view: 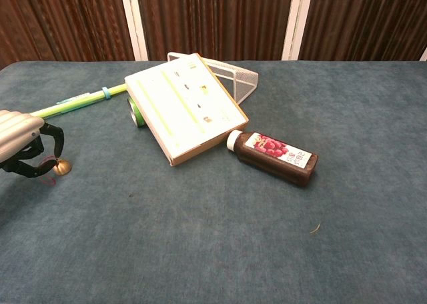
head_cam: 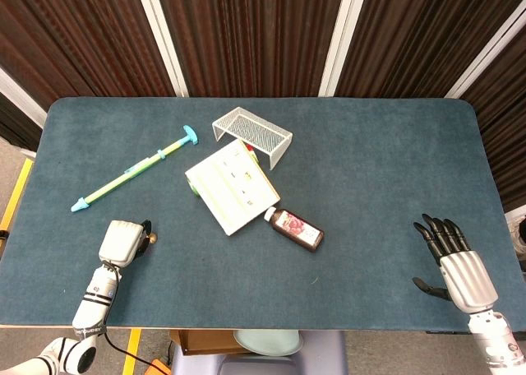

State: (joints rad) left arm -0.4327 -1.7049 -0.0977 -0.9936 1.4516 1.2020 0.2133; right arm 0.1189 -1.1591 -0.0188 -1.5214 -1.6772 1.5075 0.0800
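Our left hand has its fingers curled down around the little brass bell on the blue-green felt table; we'd say it's about gripped, lifting left. Right hand sits spread open, holding nothing, well apart.

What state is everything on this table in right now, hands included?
Left hand: fingers curled around the bell's red string.
Bell: on the table at the left fingertips.
Right hand: open, holding nothing.
Bottle: lying on its side, cap on.
Box: closed, tilted, leaning on a green roll.
Wire rack: standing behind the box.
Green stick: lying flat.
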